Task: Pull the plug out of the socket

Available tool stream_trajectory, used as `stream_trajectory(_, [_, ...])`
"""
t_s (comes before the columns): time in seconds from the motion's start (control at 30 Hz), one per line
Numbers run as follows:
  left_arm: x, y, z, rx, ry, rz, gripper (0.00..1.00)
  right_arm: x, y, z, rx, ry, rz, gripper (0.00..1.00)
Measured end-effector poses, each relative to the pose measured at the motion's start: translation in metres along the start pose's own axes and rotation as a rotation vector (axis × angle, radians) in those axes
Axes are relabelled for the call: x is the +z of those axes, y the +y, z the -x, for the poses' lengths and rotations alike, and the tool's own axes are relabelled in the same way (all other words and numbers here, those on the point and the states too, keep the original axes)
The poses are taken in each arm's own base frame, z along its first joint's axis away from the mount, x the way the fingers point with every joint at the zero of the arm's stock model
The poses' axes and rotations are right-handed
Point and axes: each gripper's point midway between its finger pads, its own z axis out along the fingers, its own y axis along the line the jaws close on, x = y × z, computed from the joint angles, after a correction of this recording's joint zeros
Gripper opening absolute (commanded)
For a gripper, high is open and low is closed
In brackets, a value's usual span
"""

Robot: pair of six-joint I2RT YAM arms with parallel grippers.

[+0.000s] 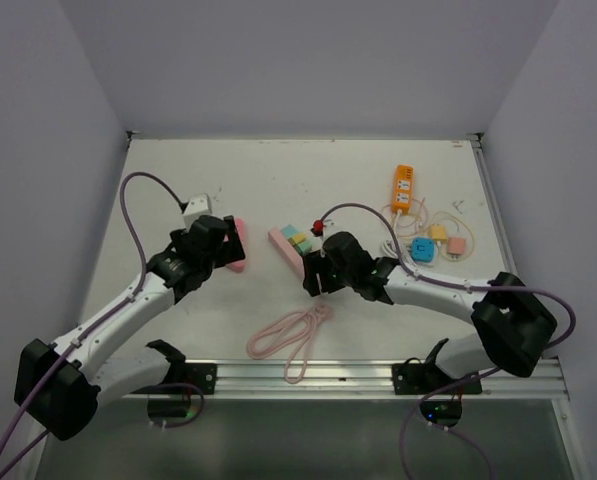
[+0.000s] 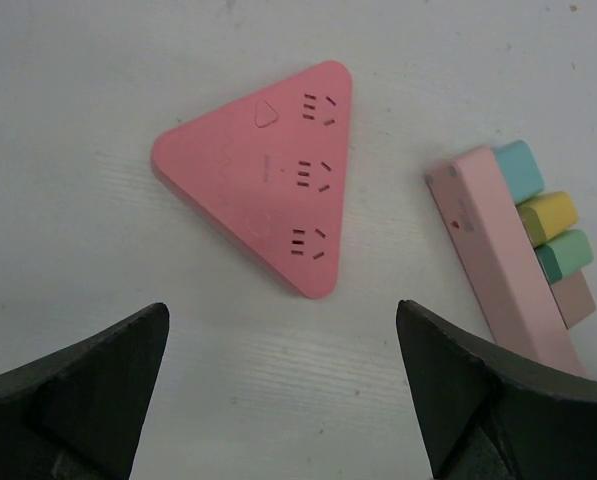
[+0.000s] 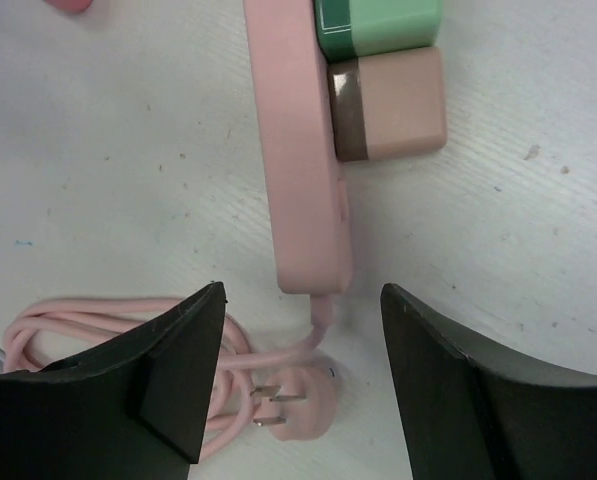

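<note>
Progress zero so far: tan plug (image 3: 393,105) sits in pink strip (image 3: 296,150), right gripper (image 3: 300,300) above the strip, fingers apart, empty.

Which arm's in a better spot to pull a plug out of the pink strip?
Right. The right gripper, open, hangs over the pink strip at its cord end, beige plug just ahead. The left gripper faces the triangular socket, which holds no plug.
</note>
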Motion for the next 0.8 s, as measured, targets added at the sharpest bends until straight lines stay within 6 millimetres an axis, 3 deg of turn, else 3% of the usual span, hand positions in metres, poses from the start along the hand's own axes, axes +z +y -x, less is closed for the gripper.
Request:
stream_trajectory(0.13, [-0.001,-0.036,-0.034,-0.011,0.091,-0.071,1.0,-0.02,-0.01,0.012,0.027,-0.091,-0.044,0.77])
stream_trajectory(0.27, [0.001,-0.067,-0.07,-0.01,0.191,-0.095,1.0,-0.035,-0.032,0.016,0.071,-0.169,-0.147,0.99])
stream_trajectory(0.5, [0.004,-0.11,-0.088,-0.063,0.226,-0.096,0.98,-0.061,-0.078,0.008,0.163,-0.287,-0.341,0.99])
stream_trajectory(0.7, [0.013,-0.158,-0.092,-0.073,0.214,-0.102,0.96,-0.066,-0.094,-0.002,0.189,-0.316,-0.398,0.99])
stream_trajectory(0.8, [0.023,-0.169,-0.103,-0.045,0.224,-0.073,0.95,-0.066,-0.097,-0.003,0.193,-0.32,-0.408,0.99])
